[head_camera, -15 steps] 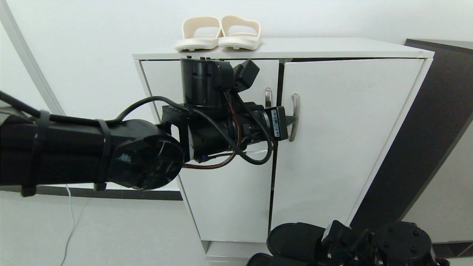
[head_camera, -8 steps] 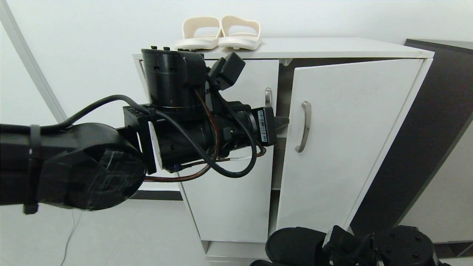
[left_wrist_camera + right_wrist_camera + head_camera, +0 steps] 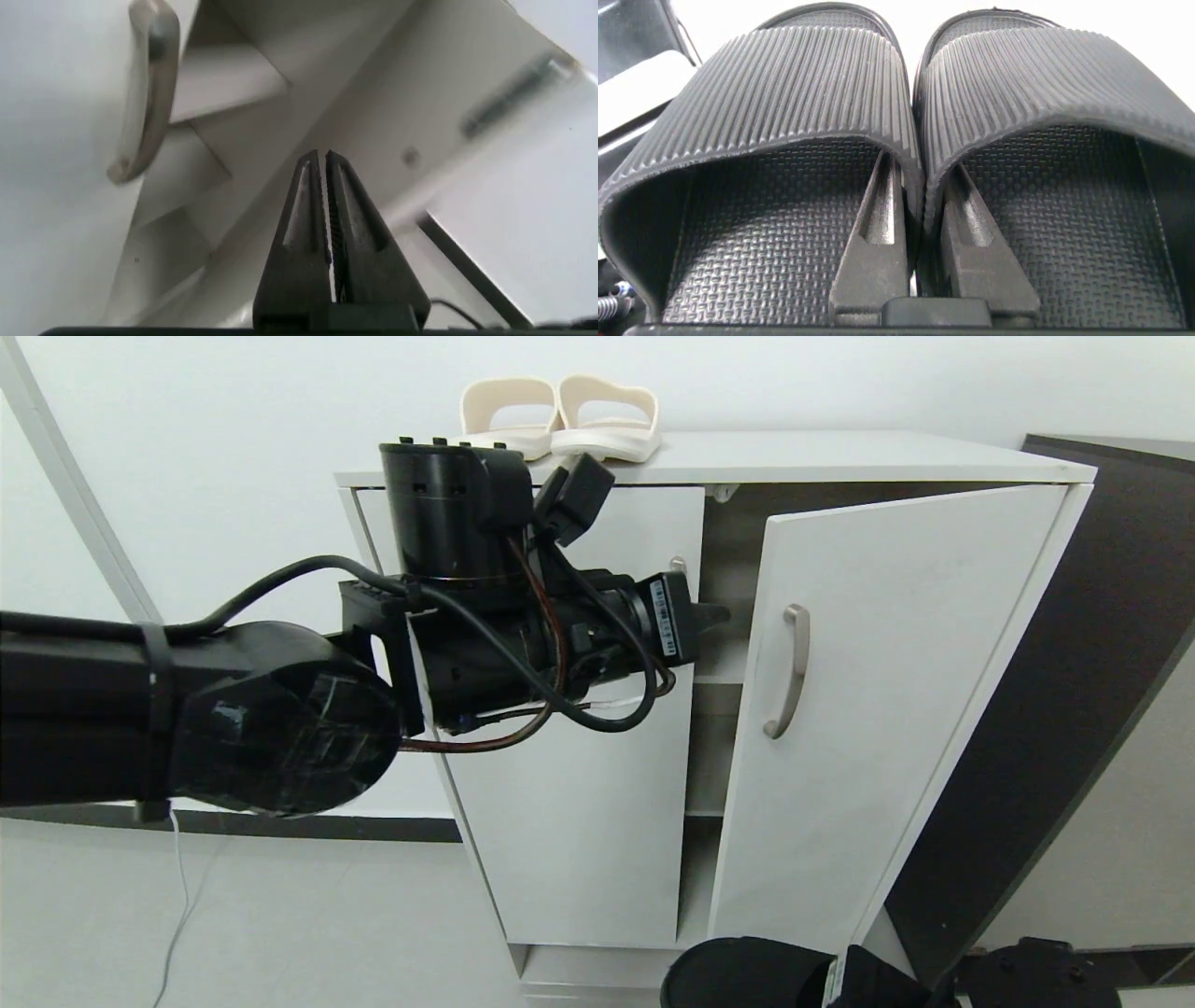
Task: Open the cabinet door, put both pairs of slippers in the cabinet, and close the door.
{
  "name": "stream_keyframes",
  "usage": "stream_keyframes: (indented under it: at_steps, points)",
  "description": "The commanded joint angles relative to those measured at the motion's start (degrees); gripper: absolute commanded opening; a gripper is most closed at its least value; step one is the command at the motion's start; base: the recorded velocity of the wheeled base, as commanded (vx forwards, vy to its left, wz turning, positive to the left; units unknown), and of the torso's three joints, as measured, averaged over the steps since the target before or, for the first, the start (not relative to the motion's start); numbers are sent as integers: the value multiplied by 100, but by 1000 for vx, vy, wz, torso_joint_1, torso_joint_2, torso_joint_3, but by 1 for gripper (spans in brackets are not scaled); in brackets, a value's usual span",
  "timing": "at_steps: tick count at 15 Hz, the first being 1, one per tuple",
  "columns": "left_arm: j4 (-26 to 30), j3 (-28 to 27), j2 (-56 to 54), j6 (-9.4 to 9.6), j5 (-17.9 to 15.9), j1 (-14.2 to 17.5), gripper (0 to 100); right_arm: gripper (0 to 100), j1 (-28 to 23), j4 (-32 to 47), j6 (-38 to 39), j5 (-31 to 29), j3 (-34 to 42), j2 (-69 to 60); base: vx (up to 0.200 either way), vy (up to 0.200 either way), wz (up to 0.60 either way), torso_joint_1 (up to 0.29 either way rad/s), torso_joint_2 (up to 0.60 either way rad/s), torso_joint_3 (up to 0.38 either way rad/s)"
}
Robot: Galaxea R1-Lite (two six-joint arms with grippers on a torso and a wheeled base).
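Note:
The white cabinet (image 3: pixel 840 457) stands ahead with its right door (image 3: pixel 887 709) swung partly open; the door's metal handle (image 3: pixel 792 670) (image 3: pixel 149 89) is free. My left gripper (image 3: pixel 717 613) (image 3: pixel 324 168) is shut on nothing, at the gap just left of that handle. A cream pair of slippers (image 3: pixel 560 420) rests on the cabinet top. Low in front of the cabinet is a black pair of slippers (image 3: pixel 747 975) (image 3: pixel 813 103). My right gripper (image 3: pixel 918 201) is shut on their two inner strap edges, pinched together.
The left door (image 3: pixel 579 821) is closed, its handle (image 3: pixel 676 565) partly behind my left arm. A shelf (image 3: pixel 719 677) shows inside the opening. A dark panel (image 3: pixel 1074 663) flanks the cabinet's right side. A thin cable (image 3: pixel 177 896) lies on the floor at the left.
The right door has swung from nearly closed to partly open. My left gripper has come off the handle and risen slightly. The black slippers have sunk lower in the head view.

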Motion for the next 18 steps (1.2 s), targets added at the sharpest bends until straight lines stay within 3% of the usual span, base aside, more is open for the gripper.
stream_keyframes:
  at_steps: [1,4,6,9,13,16,18]
  points:
    - [-1,-314,444,-17,-4,9,0,0,23,-2,-2,-16,10,-5,0,0,0,0,0,0]
    - [-81,-534,664,-131,31,9,0,0,32,7,-2,-16,10,-5,0,0,0,0,0,0]
    - [-116,-622,752,-254,40,9,0,0,41,7,-2,-16,10,22,-200,0,0,0,5,2]
    - [-300,-692,945,-254,40,-26,0,0,85,7,-2,-16,19,31,-200,0,0,1,4,7]
    - [-617,-648,1033,-228,93,-782,0,0,93,7,-2,-16,54,48,-100,0,0,0,1,0]
    - [-801,-613,1024,-245,137,-711,0,0,93,7,-2,-25,54,48,0,0,0,0,0,0]
    - [-836,-560,981,-245,418,-562,0,0,85,-2,-2,-34,27,57,0,0,0,0,0,0]
